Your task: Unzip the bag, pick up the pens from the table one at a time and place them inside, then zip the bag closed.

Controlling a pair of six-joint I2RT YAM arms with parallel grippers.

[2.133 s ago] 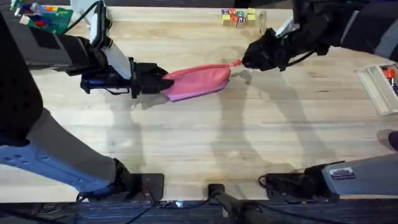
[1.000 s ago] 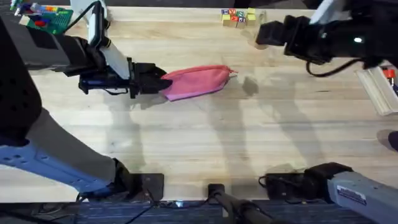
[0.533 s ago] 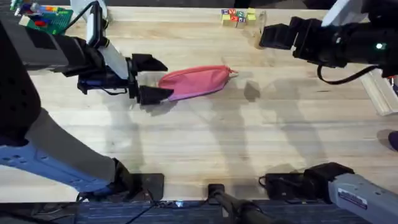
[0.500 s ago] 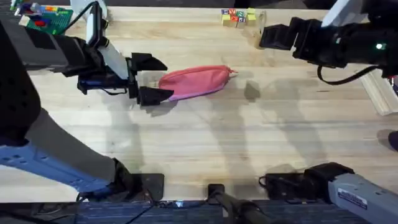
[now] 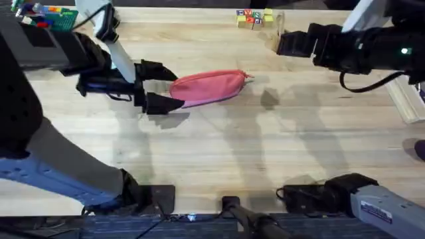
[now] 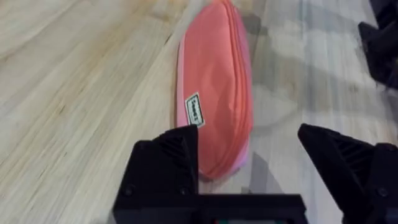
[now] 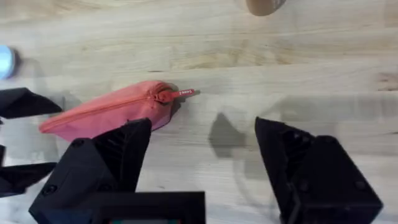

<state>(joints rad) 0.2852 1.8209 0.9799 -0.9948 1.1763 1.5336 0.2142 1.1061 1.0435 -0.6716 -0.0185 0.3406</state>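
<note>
Pink bag (image 5: 209,87) on table (image 5: 219,153), just beyond spread left gripper (image 5: 158,86)

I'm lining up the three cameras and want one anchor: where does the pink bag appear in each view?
Overhead: the bag lies centre-left on the table, just right of the open left gripper.
Left wrist: the bag runs lengthwise away from the fingers.
Right wrist: the bag lies left of centre.
Shared landmark in the overhead and right wrist views only: the zipper pull at the bag's end.

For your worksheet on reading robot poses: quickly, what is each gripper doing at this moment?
Left gripper: open, holding nothing, beside the end of the bag.
Right gripper: open, empty, raised away from the bag.
</note>
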